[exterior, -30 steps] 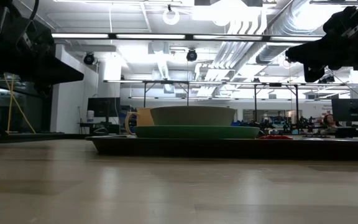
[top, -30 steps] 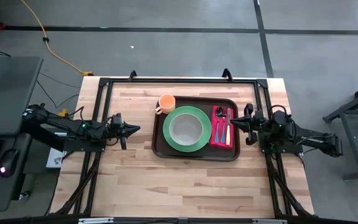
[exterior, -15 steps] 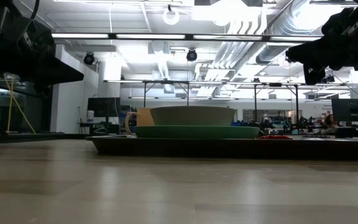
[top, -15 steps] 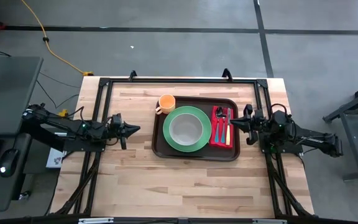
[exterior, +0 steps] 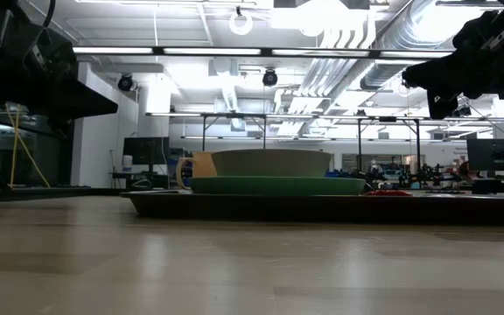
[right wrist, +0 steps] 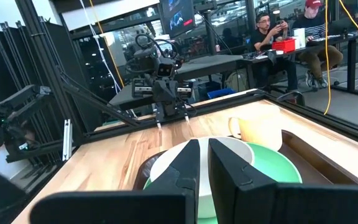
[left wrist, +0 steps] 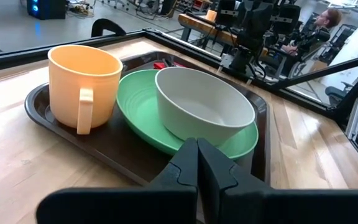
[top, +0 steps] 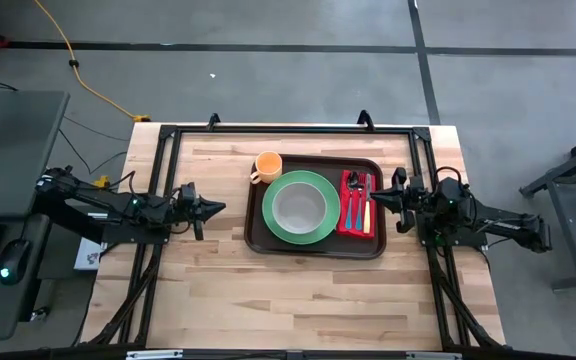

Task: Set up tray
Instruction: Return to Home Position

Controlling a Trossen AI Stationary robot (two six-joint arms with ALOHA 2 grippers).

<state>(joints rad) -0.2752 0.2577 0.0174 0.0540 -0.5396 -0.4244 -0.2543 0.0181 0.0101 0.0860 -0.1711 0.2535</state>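
The dark brown tray (top: 313, 254) lies in the middle of the wooden table. On it stand an orange mug (top: 267, 166) at its far left corner and a green plate (top: 272, 215) with a pale bowl (top: 299, 206) resting on top. A red napkin (top: 344, 222) at the tray's right end carries cutlery (top: 359, 200) with coloured handles. My left gripper (top: 220, 206) hovers shut just left of the tray, pointing at it; its wrist view shows mug (left wrist: 82, 84) and bowl (left wrist: 204, 106) ahead. My right gripper (top: 378, 197) hovers shut at the tray's right rim, beside the napkin.
A black metal frame (top: 293, 128) runs along the table's far, left and right sides. Bare wood (top: 298, 300) stretches from the tray to the near edge. A desk with a mouse (top: 8, 265) stands left of the table. People (right wrist: 272, 28) sit in the room beyond.
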